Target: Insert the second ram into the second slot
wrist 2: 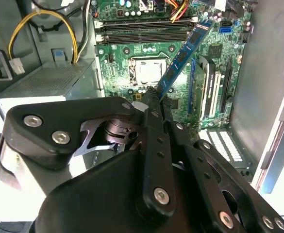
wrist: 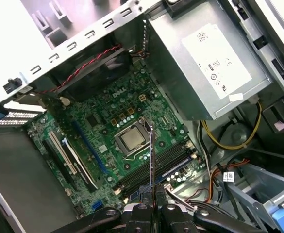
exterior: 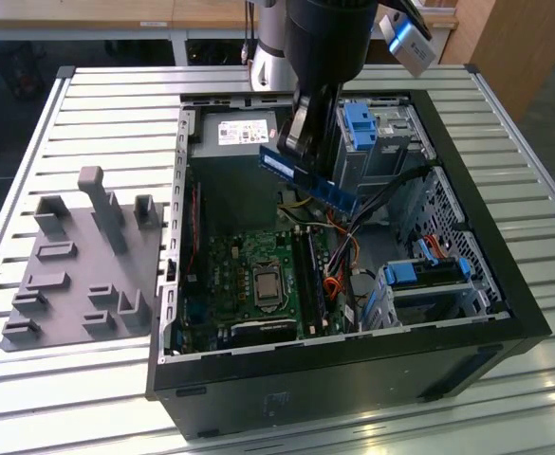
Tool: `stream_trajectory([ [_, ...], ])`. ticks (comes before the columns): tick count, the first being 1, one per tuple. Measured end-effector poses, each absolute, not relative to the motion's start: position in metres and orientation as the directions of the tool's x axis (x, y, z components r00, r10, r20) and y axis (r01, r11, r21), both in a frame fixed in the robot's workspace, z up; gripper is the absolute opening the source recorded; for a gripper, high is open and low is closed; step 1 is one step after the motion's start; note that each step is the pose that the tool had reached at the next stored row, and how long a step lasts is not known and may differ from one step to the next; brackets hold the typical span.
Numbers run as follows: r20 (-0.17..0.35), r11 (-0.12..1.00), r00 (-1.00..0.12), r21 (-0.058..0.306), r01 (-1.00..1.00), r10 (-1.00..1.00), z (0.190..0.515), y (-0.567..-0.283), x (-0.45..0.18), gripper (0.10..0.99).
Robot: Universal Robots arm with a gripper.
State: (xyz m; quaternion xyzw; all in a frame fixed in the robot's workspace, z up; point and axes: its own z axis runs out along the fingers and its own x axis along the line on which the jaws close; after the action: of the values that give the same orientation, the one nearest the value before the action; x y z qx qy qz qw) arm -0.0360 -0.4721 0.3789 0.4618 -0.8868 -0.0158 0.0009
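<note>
Holds the second ram (exterior: 313, 182) pinched near its middle in the closed pincer (exterior: 294, 150), well above the motherboard (exterior: 222, 275) inside the open case (exterior: 353, 365) on the desk (exterior: 68, 389). Points the stick's long axis across the pincer, slanting down toward the memory slots (exterior: 311, 270), apart from them.

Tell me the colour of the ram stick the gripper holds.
Blue; the second ram shows best in the second wrist view.

Exterior view overlooks the case (exterior: 334, 393) — both wrist views (closer) share its motherboard (wrist 2: 127, 60) (wrist: 86, 109).
</note>
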Motion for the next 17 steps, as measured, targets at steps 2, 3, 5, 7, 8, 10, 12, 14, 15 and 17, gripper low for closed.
stream_trajectory([
  [2, -0.013, 0.598, -0.599, 0.029, -0.801, -0.801, 0.3790, -0.4721, -0.0360, 0.137],
  [3, -0.013, 0.610, -0.610, 0.029, -0.792, -0.792, 0.3789, -0.4721, -0.0360, 0.137],
  [5, -0.013, 0.631, -0.631, 0.029, -0.776, -0.776, 0.3789, -0.4721, -0.0360, 0.137],
  [7, -0.013, 0.647, -0.648, 0.029, -0.762, -0.762, 0.3789, -0.4721, -0.0360, 0.137],
  [8, -0.013, 0.654, -0.655, 0.029, -0.756, -0.756, 0.3789, -0.4721, -0.0360, 0.137],
  [10, -0.013, 0.669, -0.669, 0.029, -0.743, -0.743, 0.3789, -0.4721, -0.0360, 0.137],
  [12, -0.013, 0.684, -0.684, 0.029, -0.729, -0.729, 0.3788, -0.4721, -0.0360, 0.137],
  [14, -0.013, 0.697, -0.697, 0.029, -0.717, -0.717, 0.3788, -0.4721, -0.0360, 0.137],
  [15, -0.013, 0.703, -0.704, 0.029, -0.710, -0.710, 0.3789, -0.4721, -0.0360, 0.137],
  [17, -0.013, 0.716, -0.716, 0.029, -0.698, -0.697, 0.3788, -0.4721, -0.0360, 0.137],
])
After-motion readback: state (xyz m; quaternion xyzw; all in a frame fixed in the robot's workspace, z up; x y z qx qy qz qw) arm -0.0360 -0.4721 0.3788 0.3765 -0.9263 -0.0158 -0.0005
